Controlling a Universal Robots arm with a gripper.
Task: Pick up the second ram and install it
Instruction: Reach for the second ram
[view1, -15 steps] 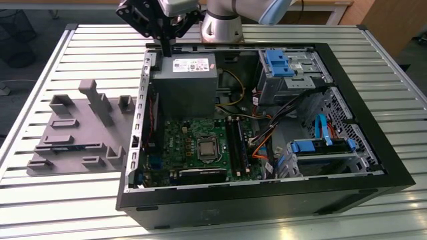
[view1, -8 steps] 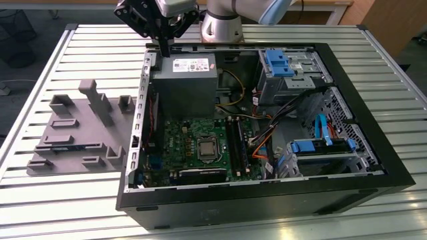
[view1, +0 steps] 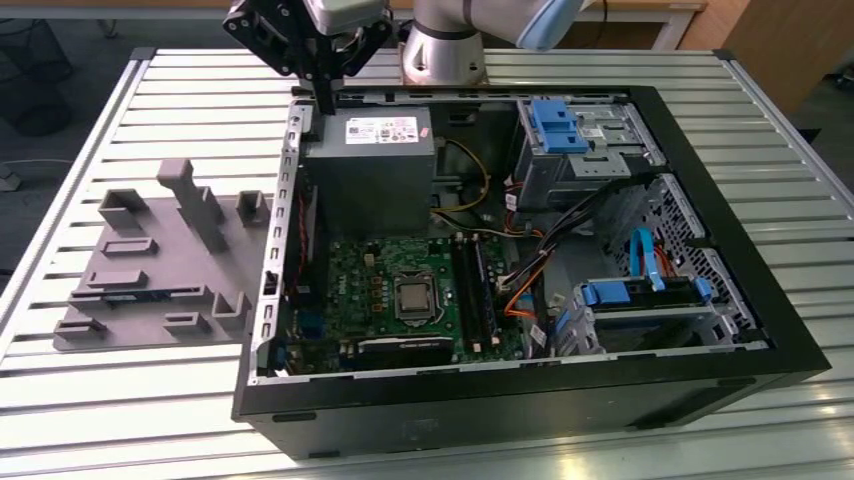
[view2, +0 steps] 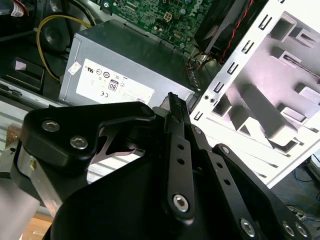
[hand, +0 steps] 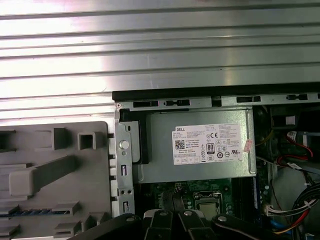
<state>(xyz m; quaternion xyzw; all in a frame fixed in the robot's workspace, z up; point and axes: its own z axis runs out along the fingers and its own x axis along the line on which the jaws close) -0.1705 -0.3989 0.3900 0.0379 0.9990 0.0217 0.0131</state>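
Observation:
The second ram (hand: 30, 212) is a thin blue-green strip standing in a slot of the grey holder fixture (hand: 55, 170). In the exterior view the ram (view1: 131, 296) shows as a dark line near the fixture's front. My gripper (view1: 326, 108) hangs above the far left corner of the open computer case (view1: 534, 400), beside the grey power supply (view1: 367, 160). Its fingers point down, pressed together, with nothing between them. It is well apart from the ram. In the second wrist view the gripper (view2: 174, 97) (hand: 175, 216) sits over the power supply's edge.
The green motherboard (view1: 400, 290) lies inside the case, with long black memory slots (view1: 474, 285) to the exterior view's right of the processor socket. Blue drive brackets (view1: 554, 125) and cables fill the case's right side. The slatted metal table (view1: 160, 400) carries everything.

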